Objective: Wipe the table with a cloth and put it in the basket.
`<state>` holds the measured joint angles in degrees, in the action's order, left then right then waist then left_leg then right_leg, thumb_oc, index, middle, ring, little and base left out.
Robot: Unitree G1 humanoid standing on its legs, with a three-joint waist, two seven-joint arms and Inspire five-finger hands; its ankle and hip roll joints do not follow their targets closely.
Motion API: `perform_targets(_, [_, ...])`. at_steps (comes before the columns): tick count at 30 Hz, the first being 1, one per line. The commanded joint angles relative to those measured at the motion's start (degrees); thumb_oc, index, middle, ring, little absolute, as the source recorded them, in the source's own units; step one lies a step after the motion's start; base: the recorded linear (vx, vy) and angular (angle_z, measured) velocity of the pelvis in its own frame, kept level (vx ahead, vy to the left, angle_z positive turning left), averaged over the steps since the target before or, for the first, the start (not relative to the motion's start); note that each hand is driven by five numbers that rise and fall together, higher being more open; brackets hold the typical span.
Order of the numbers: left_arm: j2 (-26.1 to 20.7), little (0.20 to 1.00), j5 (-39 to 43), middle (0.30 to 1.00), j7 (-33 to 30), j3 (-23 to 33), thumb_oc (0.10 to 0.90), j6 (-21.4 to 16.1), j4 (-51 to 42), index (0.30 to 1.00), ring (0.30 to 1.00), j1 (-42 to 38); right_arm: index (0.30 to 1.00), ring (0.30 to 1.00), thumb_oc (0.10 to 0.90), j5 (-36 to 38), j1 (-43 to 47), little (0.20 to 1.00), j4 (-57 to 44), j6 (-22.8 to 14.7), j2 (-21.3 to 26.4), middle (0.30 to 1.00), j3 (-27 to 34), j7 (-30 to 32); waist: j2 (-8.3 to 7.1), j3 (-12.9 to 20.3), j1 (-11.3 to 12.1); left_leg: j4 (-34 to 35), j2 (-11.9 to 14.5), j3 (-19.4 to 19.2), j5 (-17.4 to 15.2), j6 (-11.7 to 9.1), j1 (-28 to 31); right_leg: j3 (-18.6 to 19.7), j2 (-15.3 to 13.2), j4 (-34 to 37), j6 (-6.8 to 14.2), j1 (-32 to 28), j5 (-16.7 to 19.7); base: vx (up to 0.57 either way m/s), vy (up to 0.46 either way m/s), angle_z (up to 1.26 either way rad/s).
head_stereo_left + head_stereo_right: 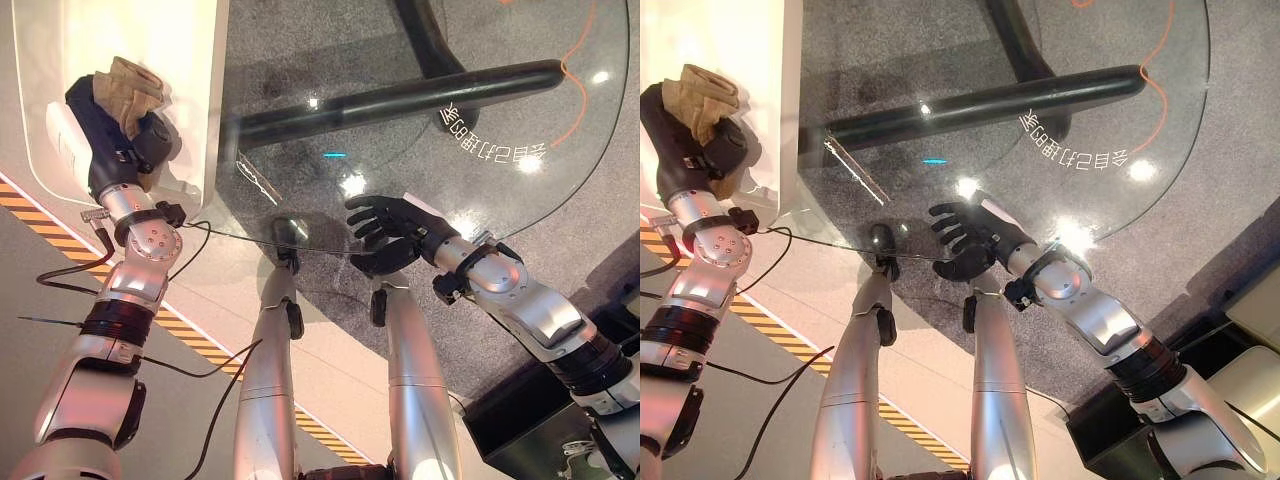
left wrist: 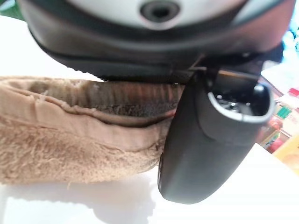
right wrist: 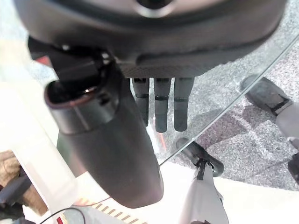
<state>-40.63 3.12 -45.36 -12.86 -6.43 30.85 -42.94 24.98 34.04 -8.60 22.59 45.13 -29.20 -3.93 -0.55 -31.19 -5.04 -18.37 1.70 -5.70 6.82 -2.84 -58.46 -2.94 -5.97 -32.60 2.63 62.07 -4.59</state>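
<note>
Left hand (image 1: 115, 125) clamped on tan cloth (image 1: 127, 85), over white counter (image 1: 180, 40). Right hand (image 1: 395, 232) relaxed, fingers straight, at glass counter (image 1: 420, 150) edge. Wiping step likely; next: press cloth flat, sweep. Basket unseen.

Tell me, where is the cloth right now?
The tan cloth is clutched in the robot's left hand, over the white surface left of the glass table.
</note>
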Motion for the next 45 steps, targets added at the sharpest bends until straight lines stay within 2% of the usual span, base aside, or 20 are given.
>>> perform_targets(1, [-2.2,0.2,-3.2,0.3,-0.8,2.0,0.1,-5.3,-1.0,0.3,0.3,-5.0,0.9,0.9,0.8,0.8,-2.5,0.9,-0.7,0.3,-2.1,0.9,-2.2,-1.7,-1.08,1.4,0.1,-9.3,-3.6,-3.0,-9.5,-0.1,-2.3,-1.2,3.8,9.7,1.9,-0.5,5.9,0.0,0.0,0.0])
perform_targets(4, [-1.7,0.2,-1.4,0.3,0.3,1.4,0.1,-5.1,0.0,0.3,0.3,-5.4,0.9,0.9,0.8,0.4,-2.5,0.9,0.1,0.1,-2.7,0.9,-2.5,-1.9,-1.15,1.4,0.0,-10.0,-3.6,-2.8,-10.3,-0.1,-2.2,-1.0,4.0,8.9,1.9,-0.6,5.3,0.0,0.0,0.0])
perform_targets(5, [-1.4,0.485,-1.6,0.545,0.4,1.5,0.385,-4.8,0.0,0.545,0.545,-5.3,0.9,0.9,0.8,0.3,-2.5,0.9,0.0,0.3,-2.9,0.9,-2.4,-2.0,-1.21,1.4,0.1,-9.9,-3.6,-2.7,-10.2,0.0,-2.2,-1.0,4.0,9.0,2.0,-0.7,5.3,0.0,0.0,0.0])
perform_targets(6, [-1.3,0.535,-1.7,0.587,0.8,1.5,0.435,-4.4,-0.2,0.587,0.587,-5.4,0.9,0.9,0.8,0.3,-2.3,0.9,-0.2,0.5,-2.8,0.9,-2.2,-2.3,-1.27,1.4,0.1,-9.7,-3.7,-2.7,-9.9,0.0,-2.3,-1.0,4.0,9.2,1.9,-0.6,5.4,-0.05,-0.004,0.0])
perform_targets(7, [-1.4,0.535,-1.7,0.587,0.8,1.8,0.435,-4.4,-0.4,0.587,0.587,-6.1,0.9,0.9,0.8,0.2,-1.7,0.9,-0.3,0.5,-2.6,0.9,-1.8,-2.3,-1.34,1.4,-0.1,-9.3,-3.8,-3.3,-8.3,0.4,-3.9,-1.2,3.8,9.9,1.6,0.9,7.0,-0.06,-0.008,-0.02])
perform_targets(8, [-1.5,0.595,-1.5,0.639,1.3,1.5,0.495,-4.0,-0.2,0.639,0.639,-6.3,0.9,0.9,0.8,0.4,-1.4,0.9,-0.5,0.5,-2.3,0.9,-1.8,-2.5,-1.38,1.4,-0.1,-9.2,-3.8,-3.2,-8.1,0.4,-3.9,-1.1,3.9,10.0,1.6,0.8,7.0,-0.05,-0.01,-0.01])
perform_targets(10, [-1.7,0.9,-1.1,0.9,2.2,0.9,0.8,-3.5,0.6,0.9,0.9,-6.9,0.9,0.9,0.8,1.3,-1.0,0.9,-0.5,0.4,-1.9,0.9,-1.8,-2.4,-1.39,1.4,-0.2,-9.2,-3.9,-3.0,-8.1,0.2,-4.0,-1.1,3.9,9.8,1.6,0.9,7.1,0.0,0.0,0.0])
perform_targets(12, [-2.0,0.9,-0.6,0.9,3.3,0.5,0.8,-3.3,1.3,0.9,0.9,-7.4,0.9,0.9,0.8,1.4,-0.6,0.9,-0.1,0.2,-2.0,0.9,-1.9,-2.3,-1.4,1.4,-0.2,-9.3,-3.8,-2.9,-8.1,0.2,-4.0,-1.1,3.9,9.7,1.6,1.0,7.1,0.0,0.0,0.0])
perform_targets(14, [-1.9,0.9,-0.8,0.9,4.3,0.0,0.8,-3.0,1.5,0.9,0.9,-6.9,0.9,0.9,0.8,1.4,-1.2,0.9,0.0,0.3,-2.2,0.9,-2.2,-2.4,-1.37,1.4,-0.1,-9.8,-3.8,-2.3,-9.7,-0.2,-2.4,-0.9,4.1,9.1,1.9,-0.5,5.6,0.02,-0.006,0.0])
perform_targets(21, [-1.8,0.9,-0.5,0.9,4.8,-0.3,0.8,-2.4,1.6,0.9,0.9,-6.9,0.9,0.9,0.8,0.3,-1.8,0.9,0.1,-0.5,-2.8,0.9,-2.0,-2.4,-1.15,1.4,0.0,-9.8,-3.7,-2.5,-10.0,-0.3,-1.8,-1.4,4.0,8.9,1.9,-1.0,5.2,0.0,0.0,0.0])
perform_targets(22, [-1.7,0.9,-0.7,0.9,4.9,-0.4,0.8,-2.3,1.6,0.9,0.9,-6.9,0.9,0.9,0.8,0.2,-1.8,0.9,0.1,-0.4,-2.9,0.9,-2.0,-2.5,-1.14,1.4,0.1,-9.8,-3.7,-2.5,-10.0,-0.3,-1.6,-1.4,4.0,8.9,1.9,-1.1,5.2,-0.05,-0.032,0.0])
perform_targets(23, [-1.9,0.9,-1.3,0.9,4.9,-0.1,0.8,-2.3,1.5,0.9,0.9,-7.7,0.9,0.9,0.8,-0.1,-1.1,0.9,0.0,-0.5,-2.9,0.9,-1.6,-2.7,-1.22,1.4,-0.1,-9.1,-3.8,-3.0,-8.1,0.1,-3.3,-1.6,3.7,9.7,1.6,0.4,6.9,-0.06,-0.028,0.0])
perform_targets(29, [-2.7,0.9,-1.6,0.9,5.6,0.9,0.8,-2.1,1.0,0.9,0.9,-5.8,0.9,0.9,0.8,-0.9,-2.8,0.9,-1.1,-0.7,-2.7,0.9,-0.8,-3.0,-1.05,1.4,0.1,-8.5,-3.9,-2.9,-8.1,0.1,-1.4,-2.0,3.4,10.3,1.6,-1.3,6.7,0.0,-0.007,0.0])
perform_targets(30, [-2.5,0.9,-1.5,0.9,5.6,0.7,0.8,-2.2,1.1,0.9,0.9,-5.0,0.9,0.9,0.8,-0.9,-3.6,0.9,-1.1,-0.8,-2.9,0.9,-1.0,-3.0,-0.96,1.4,0.3,-8.8,-3.8,-2.3,-9.7,-0.2,0.4,-1.8,3.7,9.7,1.9,-2.9,5.1,0.0,0.0,0.0])
perform_targets(32, [-2.7,0.9,-1.2,0.9,5.5,1.6,0.8,-2.8,0.5,0.9,0.9,-4.8,0.9,0.9,0.8,-1.6,-3.7,0.9,-1.5,-0.9,-3.0,0.9,-0.5,-3.1,-0.96,1.4,0.2,-8.3,-4.0,-2.9,-8.2,0.2,-0.6,-2.1,3.3,10.5,1.6,-2.1,6.6,-0.01,-0.023,0.0])
perform_targets(33, [-2.9,0.9,-0.8,0.9,5.2,2.4,0.8,-3.7,0.0,0.9,0.9,-2.6,0.9,0.9,0.8,-2.4,-5.7,0.9,-2.1,-1.2,-3.5,0.9,-0.1,-3.2,-0.86,1.4,0.5,-8.3,-3.9,-2.2,-9.9,-0.1,2.1,-2.1,3.4,10.1,2.0,-4.6,4.8,0.03,-0.046,0.0])
perform_targets(34, [-3.0,0.9,-1.0,0.9,5.2,2.9,0.8,-4.2,-0.4,0.9,0.9,-1.9,0.9,0.9,0.8,-2.8,-6.3,0.9,-2.4,-1.3,-3.7,0.9,0.2,-3.2,-0.85,1.4,0.7,-8.1,-4.0,-2.2,-10.0,-0.1,2.8,-2.3,3.3,10.3,2.0,-5.2,4.7,-0.02,-0.063,0.01])
perform_targets(35, [-3.2,0.9,-1.3,0.9,5.2,3.4,0.8,-4.4,-0.8,0.9,0.9,-2.2,0.9,0.9,0.8,-3.0,-6.0,0.9,-2.7,-1.3,-3.7,0.9,0.7,-3.2,-0.94,1.4,0.6,-7.5,-4.1,-2.7,-8.4,0.3,1.6,-2.6,3.0,11.0,1.7,-4.1,6.2,-0.06,-0.06,0.02])
perform_targets(40, [-4.1,0.9,-3.2,0.9,6.4,5.6,0.8,-4.7,-3.9,0.9,0.9,2.2,0.9,0.9,0.8,-4.6,-9.0,0.9,-4.5,-1.4,-4.1,0.9,1.9,-3.5,-0.98,1.4,1.0,-6.4,-4.3,-2.2,-8.3,0.3,4.1,-3.2,2.8,11.8,1.7,-6.6,6.0,-0.04,-0.06,0.04])
perform_targets(45, [-4.7,0.9,-4.2,0.9,7.0,9.7,0.8,-4.5,-9.4,0.9,0.9,10.8,0.9,0.9,0.8,-6.6,-14.2,0.9,-6.1,-2.7,-4.5,0.9,4.1,-4.8,-0.91,1.4,1.8,-4.7,-4.6,-1.4,-8.1,0.3,8.4,-4.2,2.8,12.3,1.5,-11.2,5.0,-0.06,-0.095,0.01])
